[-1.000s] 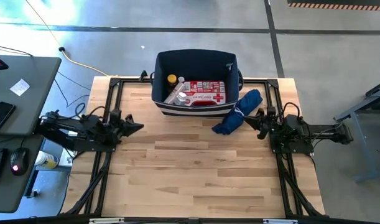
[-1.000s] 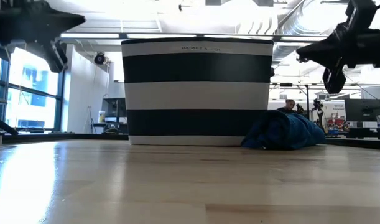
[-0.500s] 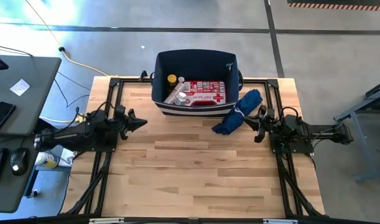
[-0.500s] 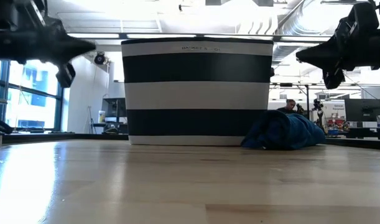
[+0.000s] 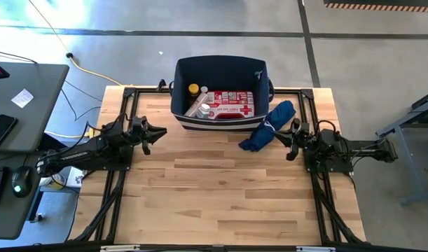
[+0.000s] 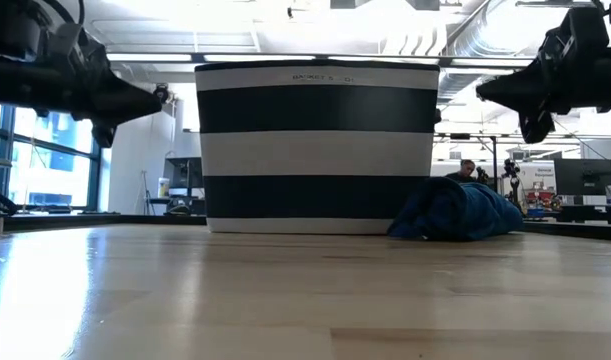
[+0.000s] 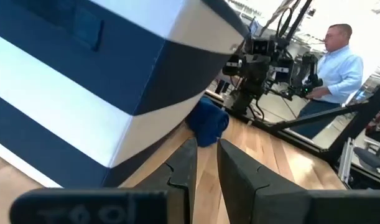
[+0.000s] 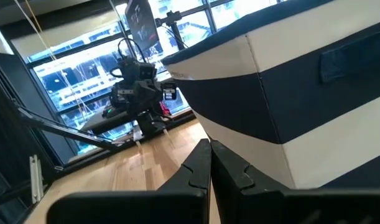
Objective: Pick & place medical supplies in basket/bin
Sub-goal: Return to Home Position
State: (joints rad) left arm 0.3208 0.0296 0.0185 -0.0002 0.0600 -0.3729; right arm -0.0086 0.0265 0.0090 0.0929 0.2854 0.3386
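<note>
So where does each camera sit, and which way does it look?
High: overhead, straight down on the table; left gripper and right gripper show.
Low: table height, facing the bin; both grippers overhead.
Left wrist: on that arm, past its fingers toward bin and person.
Right wrist: on that arm, past its fingers toward bin.
All four share the bin.

Two near-black builds, left arm (image 5: 80,150) and right arm (image 5: 354,150), made of slim jointed segments with thin black cables (image 5: 96,130) looped alongside. Left gripper (image 5: 160,133) and right gripper (image 5: 279,137) equally dark. Fingers (image 7: 180,171) flat and wedge-shaped, tapering to blunt tips, with small stepped notches on inner faces. Broad dark bar (image 7: 90,205) behind them, faint pale marks unreadable.
</note>
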